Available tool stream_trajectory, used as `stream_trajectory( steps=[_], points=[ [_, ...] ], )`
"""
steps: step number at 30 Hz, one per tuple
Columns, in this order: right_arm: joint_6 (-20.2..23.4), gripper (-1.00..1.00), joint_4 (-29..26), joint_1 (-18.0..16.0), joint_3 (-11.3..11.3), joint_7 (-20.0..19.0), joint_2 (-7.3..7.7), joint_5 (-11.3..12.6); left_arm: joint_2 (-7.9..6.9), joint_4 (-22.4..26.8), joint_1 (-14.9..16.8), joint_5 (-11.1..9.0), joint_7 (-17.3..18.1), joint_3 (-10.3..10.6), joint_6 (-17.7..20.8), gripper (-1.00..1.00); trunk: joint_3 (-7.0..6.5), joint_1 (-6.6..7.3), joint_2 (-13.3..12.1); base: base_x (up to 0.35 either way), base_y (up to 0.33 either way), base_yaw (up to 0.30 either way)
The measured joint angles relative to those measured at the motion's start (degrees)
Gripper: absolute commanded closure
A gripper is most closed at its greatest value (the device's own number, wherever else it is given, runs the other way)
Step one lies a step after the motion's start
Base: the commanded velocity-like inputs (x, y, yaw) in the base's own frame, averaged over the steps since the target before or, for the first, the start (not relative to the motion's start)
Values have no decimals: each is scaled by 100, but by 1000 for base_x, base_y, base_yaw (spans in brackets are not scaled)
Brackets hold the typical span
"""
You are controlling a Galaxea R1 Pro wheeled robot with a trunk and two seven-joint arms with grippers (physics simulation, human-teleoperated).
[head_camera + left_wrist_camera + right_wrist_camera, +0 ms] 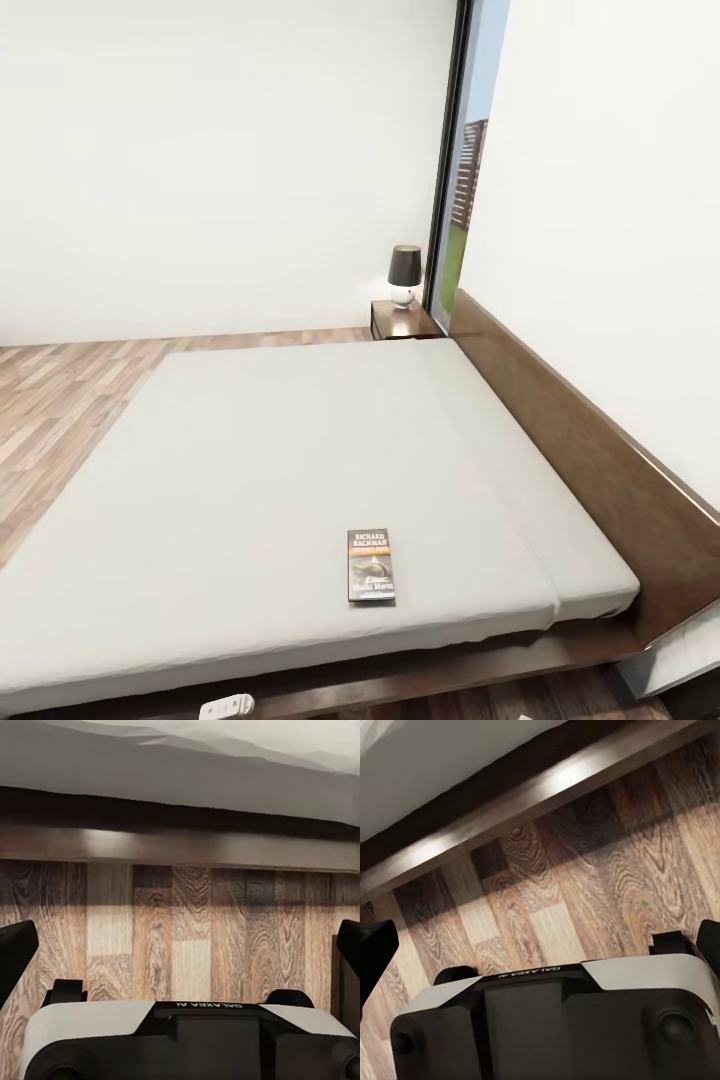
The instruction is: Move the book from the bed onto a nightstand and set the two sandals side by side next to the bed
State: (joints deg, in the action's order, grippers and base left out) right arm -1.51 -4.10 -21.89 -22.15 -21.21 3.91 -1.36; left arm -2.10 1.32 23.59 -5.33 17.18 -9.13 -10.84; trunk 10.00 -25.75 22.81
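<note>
The book lies flat on the bed's off-white mattress, close to the near edge, with its dark cover and orange band facing up. A dark nightstand stands at the bed's far corner by the headboard. My left gripper is open over the wood floor beside the bed frame, its black fingers spread wide with nothing between them. My right gripper is open too, over the floor near the frame. The sandals are out of view.
A lamp with a dark shade stands on the nightstand, next to a tall black-framed window. Plank floor stretches left of the bed. A white piece of my arm shows below the bed's near edge.
</note>
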Motion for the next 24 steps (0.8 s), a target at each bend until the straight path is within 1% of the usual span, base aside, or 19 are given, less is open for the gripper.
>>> stream_trajectory(
  steps=[24],
  points=[
    [0, -100, -2, 0, 2, 7, -8, -6, 0, 0, 0, -7, 0, 0, 3, -100, 0, 0, 0, 0, 0, 0]
  ],
)
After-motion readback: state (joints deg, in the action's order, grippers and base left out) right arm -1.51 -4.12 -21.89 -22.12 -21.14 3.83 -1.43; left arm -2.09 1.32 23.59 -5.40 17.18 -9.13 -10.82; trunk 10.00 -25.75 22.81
